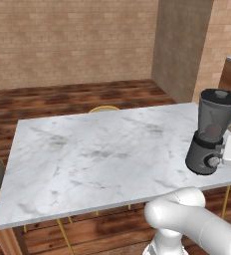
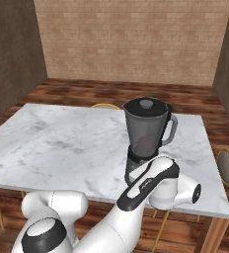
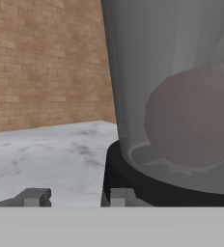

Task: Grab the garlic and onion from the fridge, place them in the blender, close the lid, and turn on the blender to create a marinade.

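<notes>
On the marble tabletop point(image 1: 87, 154), open pincer point(image 3: 73, 197) at blender point(image 1: 213, 130) base, lid point(image 2: 147, 105) on, onion point(image 3: 191, 120) inside.

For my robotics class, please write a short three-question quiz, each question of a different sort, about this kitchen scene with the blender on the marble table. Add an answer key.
1. True or false: the flat round black lid sits on the smoky grey see-through blender jar.
2. Multiple choice: the small round red onion is A) on the white marble table, B) inside the jar, C) on the floor.
3. Fill in: the robot's two-finger gripper is at the blender's round dark grey ____, beside its silver knob.

Key: 1 true; 2 B; 3 base.
</notes>
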